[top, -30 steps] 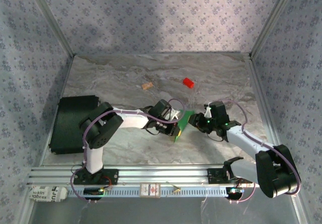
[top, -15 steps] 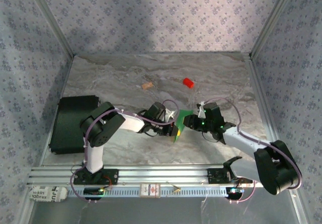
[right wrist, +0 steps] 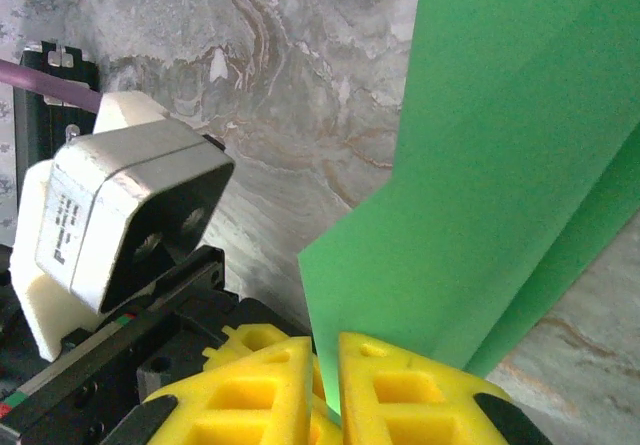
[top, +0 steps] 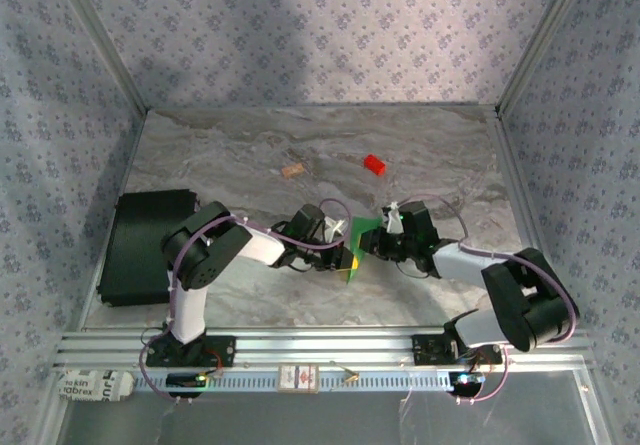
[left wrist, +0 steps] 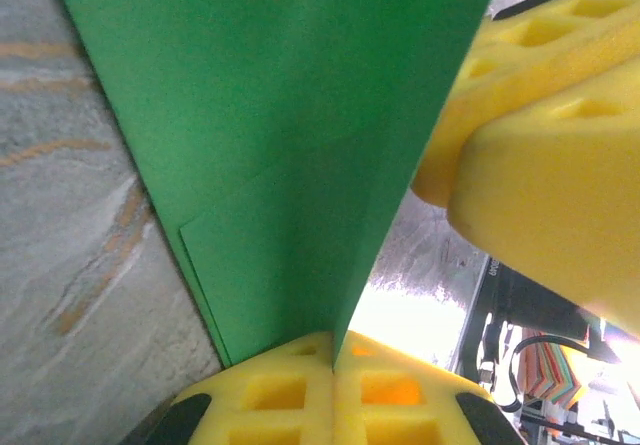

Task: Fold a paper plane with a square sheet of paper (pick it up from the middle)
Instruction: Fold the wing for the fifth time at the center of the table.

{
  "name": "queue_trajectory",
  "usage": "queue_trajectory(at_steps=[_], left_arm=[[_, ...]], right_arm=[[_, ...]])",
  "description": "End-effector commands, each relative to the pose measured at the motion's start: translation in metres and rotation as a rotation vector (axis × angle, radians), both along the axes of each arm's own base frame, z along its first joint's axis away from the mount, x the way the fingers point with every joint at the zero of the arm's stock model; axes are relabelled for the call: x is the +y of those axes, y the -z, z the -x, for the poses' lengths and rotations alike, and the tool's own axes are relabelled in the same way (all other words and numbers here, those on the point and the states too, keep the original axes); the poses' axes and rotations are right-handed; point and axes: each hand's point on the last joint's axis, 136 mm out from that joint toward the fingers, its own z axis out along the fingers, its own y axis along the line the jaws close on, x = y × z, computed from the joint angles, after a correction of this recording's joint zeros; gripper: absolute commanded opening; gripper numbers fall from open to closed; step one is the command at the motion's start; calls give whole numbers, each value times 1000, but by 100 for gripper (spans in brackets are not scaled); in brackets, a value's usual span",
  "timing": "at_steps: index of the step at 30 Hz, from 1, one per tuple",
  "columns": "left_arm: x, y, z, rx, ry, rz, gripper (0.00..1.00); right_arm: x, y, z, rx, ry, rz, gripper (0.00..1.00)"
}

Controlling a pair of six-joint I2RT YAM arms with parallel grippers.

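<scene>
The square sheet of paper (top: 360, 237) is bright green, creased down the middle, and held on edge above the marble table. My left gripper (top: 346, 257) is shut on its lower edge; in the left wrist view the yellow pads (left wrist: 290, 395) meet with the square sheet of paper (left wrist: 270, 135) rising from between them. My right gripper (top: 374, 244) is at the sheet's right side. In the right wrist view its gripper (right wrist: 328, 375) has the edge of the square sheet of paper (right wrist: 500, 195) inside a narrow gap, pads nearly together, not pressed.
A small red block (top: 374, 164) and a tan cork-like piece (top: 292, 171) lie farther back on the table. A black case (top: 145, 245) sits at the left edge. An aluminium rail (top: 300, 345) runs along the front. Patterned walls enclose the table.
My right gripper has moved left onto the sheet's edge and its jaws have narrowed around it. The left gripper keeps its hold and has shifted little.
</scene>
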Motion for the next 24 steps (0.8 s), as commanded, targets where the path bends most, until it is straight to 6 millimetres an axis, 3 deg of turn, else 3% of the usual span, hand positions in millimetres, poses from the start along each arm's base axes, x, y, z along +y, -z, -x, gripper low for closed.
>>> queue_trajectory(at_steps=[1,14,24], left_arm=[[6,11,4,48,-4,-16,0],[13,18,2,86,-37,-30,0],[18,27,0,121,-57,-57,0]], right_arm=[[5,-8,-12,-18,-1,-42,15],[4,4,-25,14,17,-57,13],[2,10,-22,30,12,-54,13]])
